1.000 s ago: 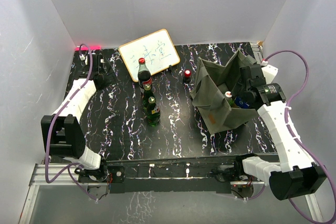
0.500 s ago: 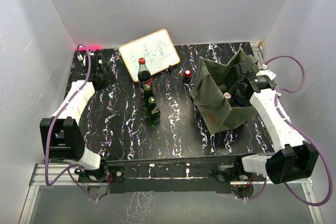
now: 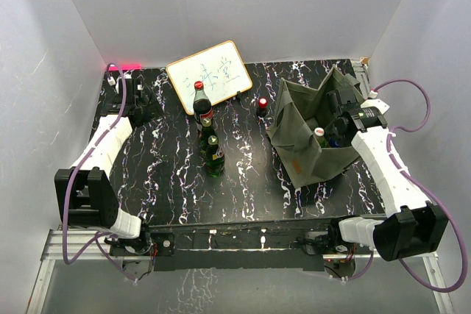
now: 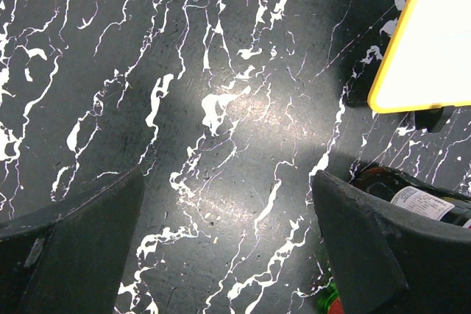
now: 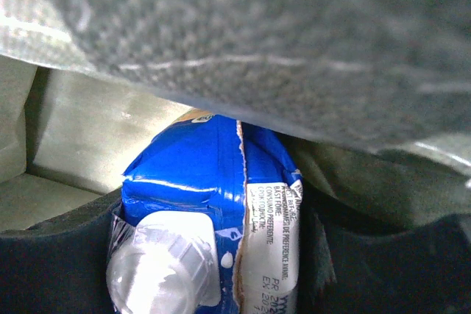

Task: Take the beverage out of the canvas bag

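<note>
The olive-green canvas bag stands open at the right of the table, with its orange patch on the near face. My right gripper reaches into the bag from the right. In the right wrist view, the right gripper is shut on a blue beverage carton with a white screw cap. Its dark fingers press both sides of the carton. A floppy bag wall hangs over the carton. The cap also shows in the top view. My left gripper is open and empty over the far left of the table.
A cola bottle and two green bottles stand mid-table. A small red-capped bottle stands beside the bag. A yellow-framed whiteboard leans at the back and shows in the left wrist view above a standing bottle.
</note>
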